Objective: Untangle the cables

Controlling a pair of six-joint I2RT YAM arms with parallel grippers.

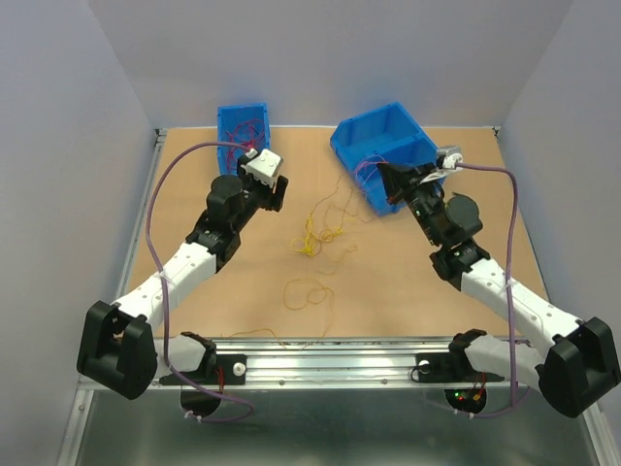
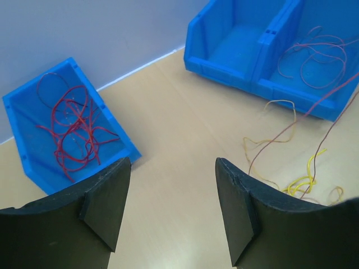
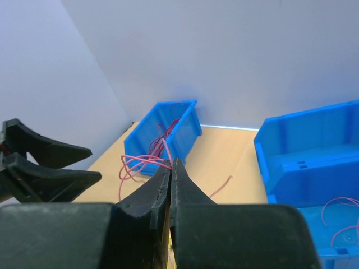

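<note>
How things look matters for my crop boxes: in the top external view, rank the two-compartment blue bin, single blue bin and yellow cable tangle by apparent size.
Largest: two-compartment blue bin.
Then single blue bin and yellow cable tangle: similar spread, too close to rank.

Wooden table (image 1: pixel 388 282) held blue storage.
A small bin (image 1: pixel 223 124) sat upper left, a two-compartment bin (image 1: pixel 388 131) upper right, well apart.
</note>
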